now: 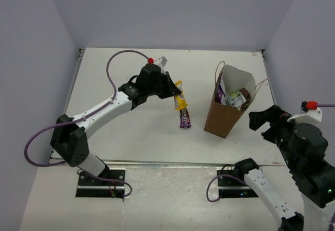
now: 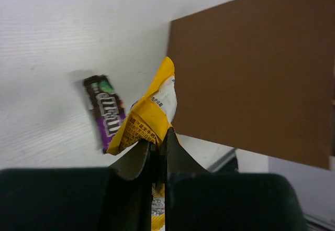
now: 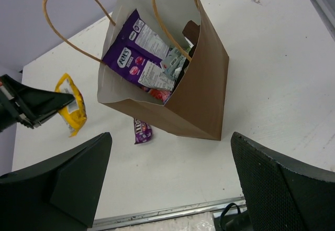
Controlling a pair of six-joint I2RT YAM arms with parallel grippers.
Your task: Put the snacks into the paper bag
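With the left gripper (image 2: 157, 139) pinched shut on the middle of the crinkled yellow snack packet (image 2: 149, 113), left of the standing brown kraft paper bag (image 1: 225, 113), the packet could have slipped free or caught the bag's rim, while the right gripper (image 3: 170, 181) stood open.

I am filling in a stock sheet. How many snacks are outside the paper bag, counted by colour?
Yellow packet: 1, pinched in the left tool
Dark purple packet: 1, lying on the table
Total: 2
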